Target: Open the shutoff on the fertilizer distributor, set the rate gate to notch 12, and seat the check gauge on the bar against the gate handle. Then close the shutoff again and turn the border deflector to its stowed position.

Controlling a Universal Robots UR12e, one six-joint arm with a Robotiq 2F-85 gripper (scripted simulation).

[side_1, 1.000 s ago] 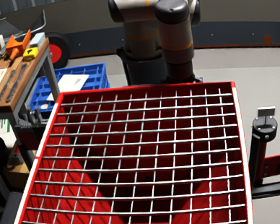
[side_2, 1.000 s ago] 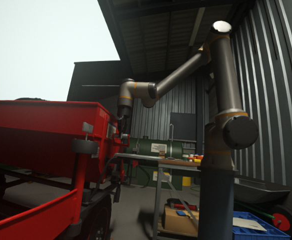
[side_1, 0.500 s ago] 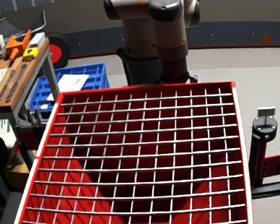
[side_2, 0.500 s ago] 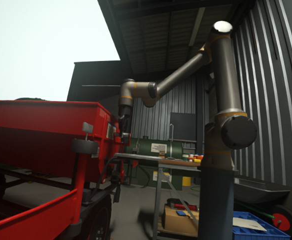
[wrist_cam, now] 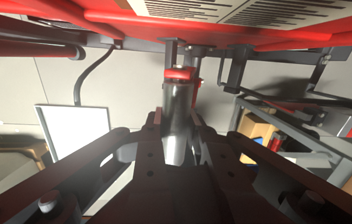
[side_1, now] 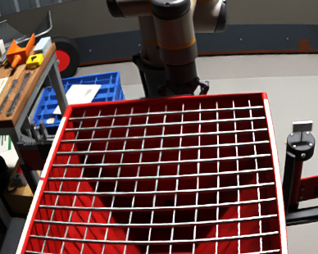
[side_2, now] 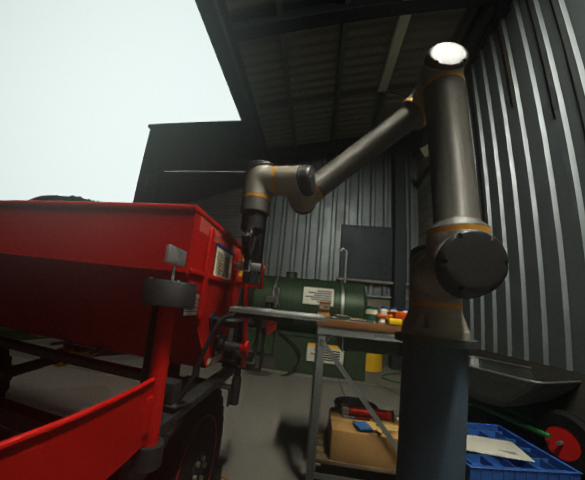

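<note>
A dark metal handle (wrist_cam: pixel 176 110) with a red cap piece (wrist_cam: pixel 178 73) at its far end hangs at the rear wall of the red fertilizer distributor (side_2: pixel 91 268). I cannot tell which lever it is. I have this handle clamped in my gripper (wrist_cam: pixel 176 118), which points down behind the hopper's back wall (side_2: pixel 251 258). From the side camera the hopper's wire grid (side_1: pixel 161 172) fills the view and the hopper rim hides my fingers. A rate chart label (wrist_cam: pixel 227 11) is fixed on the red wall above the handle.
The hopper's rear frame and dark brackets (wrist_cam: pixel 238 67) crowd the handle. A black hose (wrist_cam: pixel 88 75) curves to its left. A workbench (side_2: pixel 344 323) with tools stands close behind my arm. A blue crate (side_1: pixel 85 94) lies on the floor. A black post (side_1: pixel 298 164) stands at the hopper's side.
</note>
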